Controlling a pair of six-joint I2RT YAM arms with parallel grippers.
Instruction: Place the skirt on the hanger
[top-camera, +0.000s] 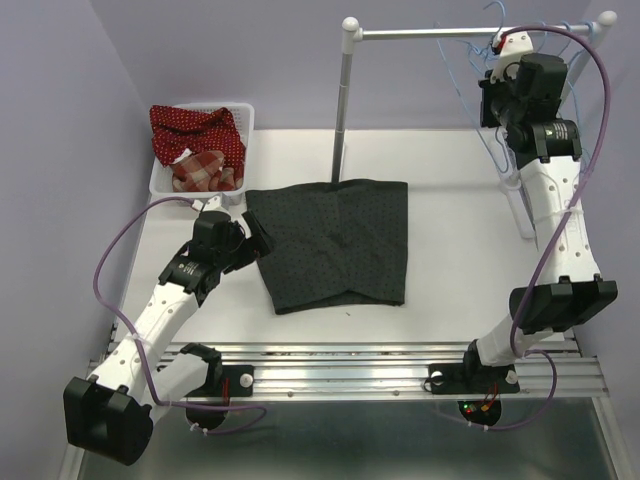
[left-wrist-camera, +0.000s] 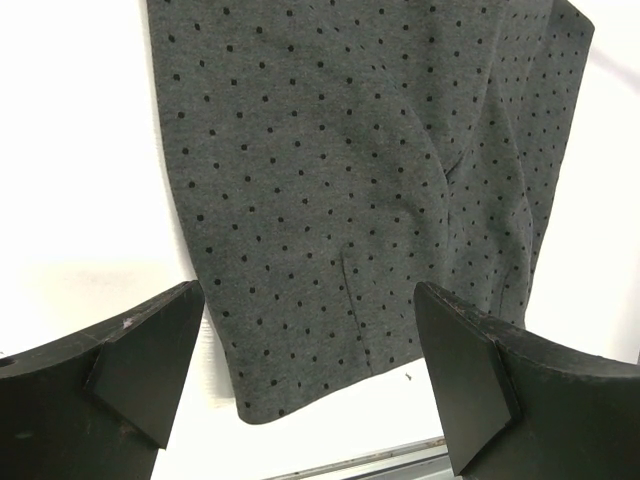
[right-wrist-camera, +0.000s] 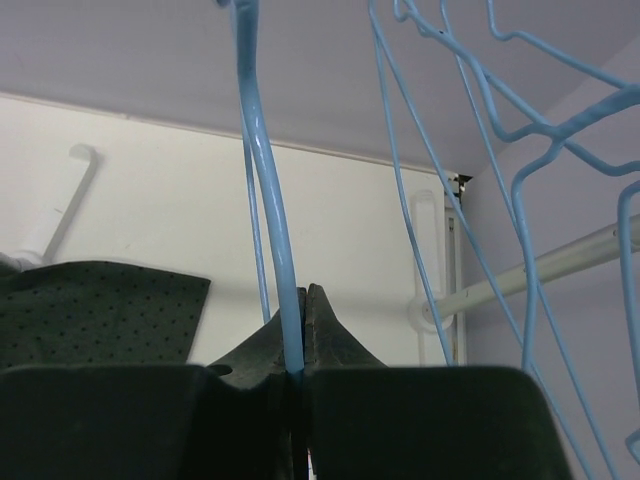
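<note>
The dark grey dotted skirt (top-camera: 335, 243) lies flat on the white table; it also fills the left wrist view (left-wrist-camera: 370, 170) and shows at the left of the right wrist view (right-wrist-camera: 95, 312). My left gripper (top-camera: 262, 238) is open at the skirt's left edge, its fingers (left-wrist-camera: 150, 360) about midway along it, above the cloth. My right gripper (top-camera: 497, 75) is up at the rail, shut on the wire of a light-blue hanger (right-wrist-camera: 268, 190). Other identical hangers (right-wrist-camera: 500, 150) hang beside it on the rail.
A white basket (top-camera: 244, 130) at the back left holds a red dotted garment (top-camera: 195, 130) and a plaid cloth (top-camera: 205, 172). A rack with an upright pole (top-camera: 343, 110) and a horizontal rail (top-camera: 430, 33) stands at the back. The table's metal front edge (top-camera: 350, 365) lies near.
</note>
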